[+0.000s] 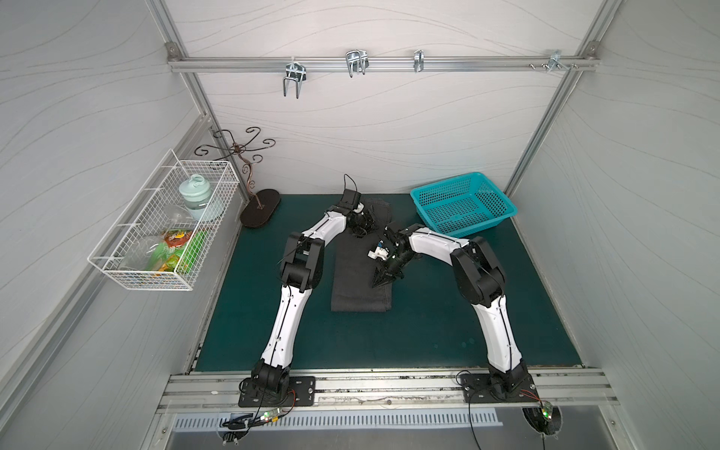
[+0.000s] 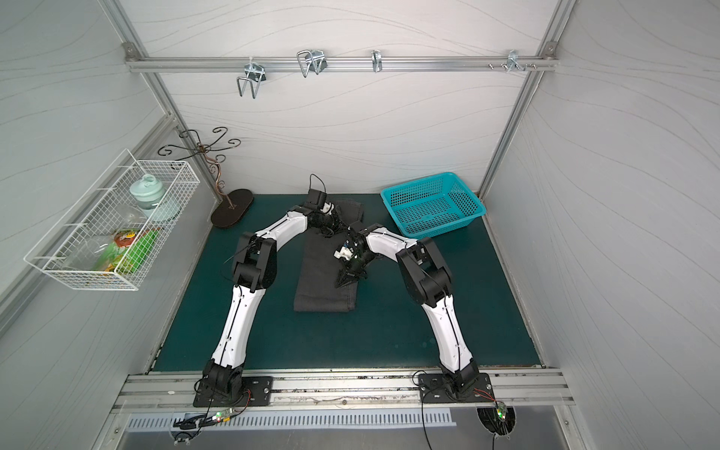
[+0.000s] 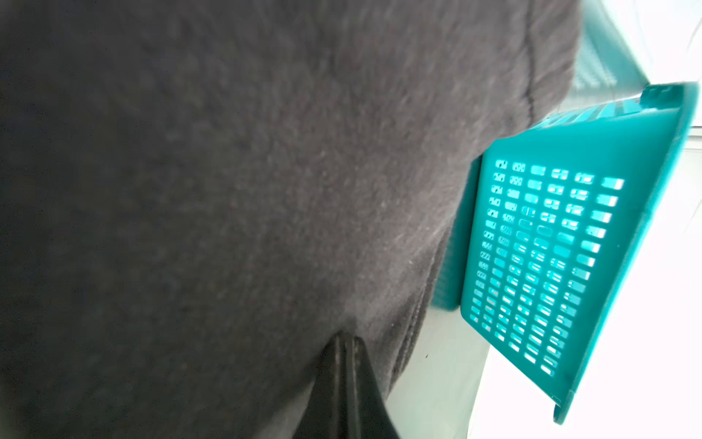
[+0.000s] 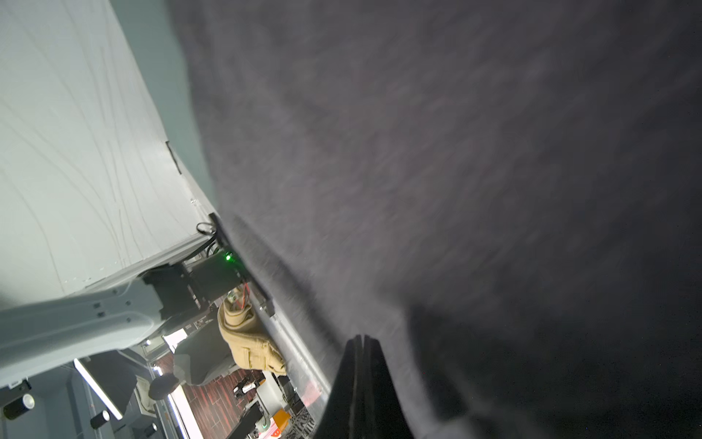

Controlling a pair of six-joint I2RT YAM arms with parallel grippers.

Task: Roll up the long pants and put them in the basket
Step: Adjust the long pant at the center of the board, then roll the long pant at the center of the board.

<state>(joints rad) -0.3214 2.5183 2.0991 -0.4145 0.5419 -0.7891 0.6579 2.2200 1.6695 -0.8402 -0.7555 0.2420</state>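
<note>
The long pants [image 1: 350,280] [image 2: 315,288] lie as a narrow dark charcoal strip on the green mat [image 1: 428,331], running from the back wall toward the front. My left gripper [image 1: 361,232] [image 2: 330,230] is at the strip's far end. Its jaws are shut, and the left wrist view shows the tips [image 3: 346,338] pressed into the grey cloth [image 3: 266,190]. My right gripper [image 1: 378,283] [image 2: 341,282] rests on the strip's right side nearer the front end. It is shut too, its tips [image 4: 362,340] against the fabric [image 4: 456,190]. No cloth shows between either pair of jaws.
A teal plastic basket [image 1: 495,198] [image 3: 551,247] stands at the back right, close to the pants' far end. A dark metal stand [image 1: 260,208] is at the back left. A white wire basket [image 1: 140,287] hangs on the left wall. Hooks [image 1: 292,80] hang from the rail above.
</note>
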